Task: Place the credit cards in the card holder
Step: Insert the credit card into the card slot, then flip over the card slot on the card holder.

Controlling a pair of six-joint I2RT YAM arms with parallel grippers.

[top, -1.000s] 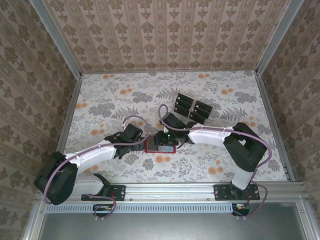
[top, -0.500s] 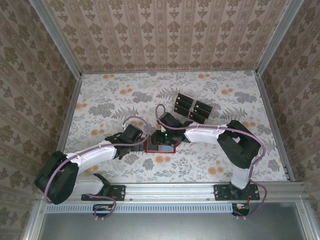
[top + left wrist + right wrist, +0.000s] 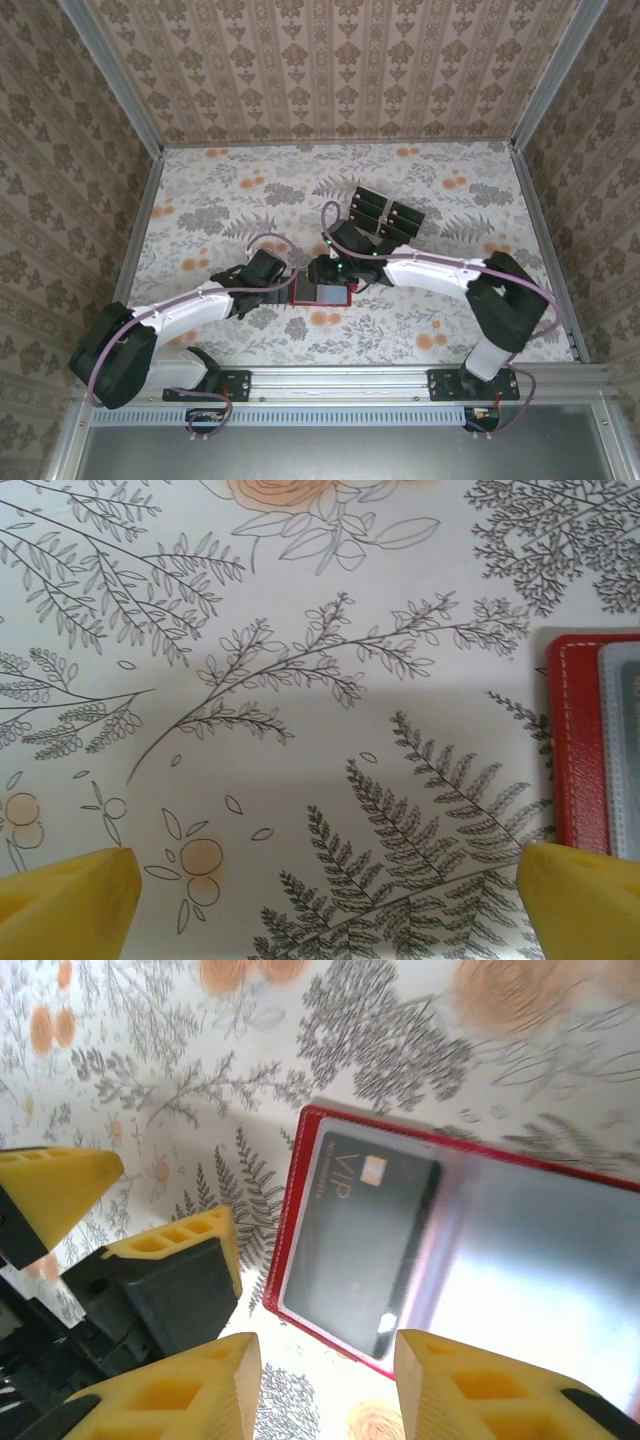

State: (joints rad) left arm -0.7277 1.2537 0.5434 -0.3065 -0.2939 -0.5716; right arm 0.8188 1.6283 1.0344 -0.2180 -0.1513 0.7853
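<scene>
From the overhead camera I saw the worktop [image 3: 220, 190] covered in a matt floral cloth, walled on three sides by patterned panels [image 3: 330, 70] and edged on the near side by a metal rail [image 3: 340, 382]. The card holder [image 3: 322, 296], a flat red rectangle, lay open near the middle. The left pincer [image 3: 283, 284] sat just beside its left edge and the right pincer [image 3: 318, 278] hung over its far side; from here I could not tell how either stood. Farther back and to the right, the credit cards [image 3: 385, 215] showed as a cluster of thin black rectangles, and what held them was too faint to make out. Open cloth stretched away to the left and far side.

On the left wrist camera, the left pincer [image 3: 320, 905] gaped wide, its yellow fingertips [image 3: 65, 905] cut off in the bottom corners with only cloth between them. The card holder [image 3: 575, 740] sat at the frame's right edge, showing a stitched red border around a pale pocket, and was mostly cropped.

On the right wrist camera, the card holder [image 3: 530, 1250] lay open with a glossy black card [image 3: 355, 1250] marked VIP in the half nearer the left pincer [image 3: 110, 1225]. I could not tell whether it was fully seated. The other half glared white. The right pincer [image 3: 325, 1390] stood partly apart, gripping nothing, its blocky tips framing one edge of the holder.
</scene>
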